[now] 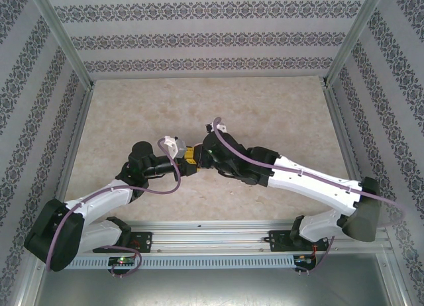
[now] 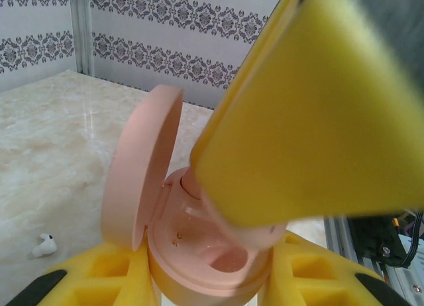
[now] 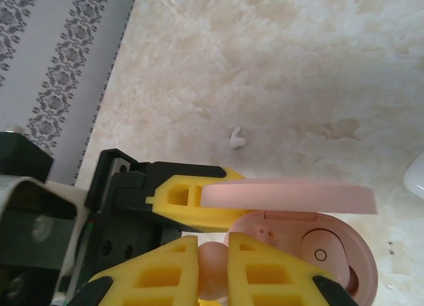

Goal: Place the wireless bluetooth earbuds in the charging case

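Right tool [image 3: 213,245] around pink earbud [image 3: 212,274]; right-wrist view: twin [image 3: 323,252] in case [image 3: 366,263].

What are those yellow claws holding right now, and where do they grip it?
The left gripper clamps the open pink case by the sides of its base. The right gripper pinches a pink earbud between its fingertips, over the case.
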Robot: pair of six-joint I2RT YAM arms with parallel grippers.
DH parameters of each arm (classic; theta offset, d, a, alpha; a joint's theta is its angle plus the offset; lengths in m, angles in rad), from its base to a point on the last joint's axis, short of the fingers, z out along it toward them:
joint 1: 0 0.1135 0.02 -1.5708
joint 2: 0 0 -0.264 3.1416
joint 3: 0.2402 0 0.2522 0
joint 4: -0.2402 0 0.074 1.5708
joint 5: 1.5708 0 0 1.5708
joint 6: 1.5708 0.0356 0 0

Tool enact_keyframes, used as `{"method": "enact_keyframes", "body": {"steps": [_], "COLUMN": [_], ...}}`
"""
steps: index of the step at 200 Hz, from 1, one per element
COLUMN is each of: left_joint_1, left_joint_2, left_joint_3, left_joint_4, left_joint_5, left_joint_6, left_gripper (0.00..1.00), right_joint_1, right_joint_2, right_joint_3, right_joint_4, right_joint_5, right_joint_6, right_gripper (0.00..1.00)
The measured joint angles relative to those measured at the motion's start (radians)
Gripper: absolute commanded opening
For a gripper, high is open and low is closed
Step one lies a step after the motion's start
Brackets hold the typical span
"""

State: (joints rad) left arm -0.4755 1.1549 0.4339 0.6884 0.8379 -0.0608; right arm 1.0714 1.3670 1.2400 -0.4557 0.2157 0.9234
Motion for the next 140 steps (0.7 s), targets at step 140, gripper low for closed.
{"method": "enact_keyframes", "body": {"steps": [140], "left_joint_1": [0.0], "left_joint_2": [0.0], "left_joint_3": [0.0], "left_joint_4": [-0.01], "left_joint_5": [0.0], "left_joint_6": [0.0], "left_gripper": [0.13], "right_joint_1": [-0.016], "right_joint_2": [0.03], "right_joint_3": [-0.013], "right_joint_4": [0.021], "right_joint_5": [-0.012], "right_joint_6": [-0.007], "right_gripper": [0.19]}}
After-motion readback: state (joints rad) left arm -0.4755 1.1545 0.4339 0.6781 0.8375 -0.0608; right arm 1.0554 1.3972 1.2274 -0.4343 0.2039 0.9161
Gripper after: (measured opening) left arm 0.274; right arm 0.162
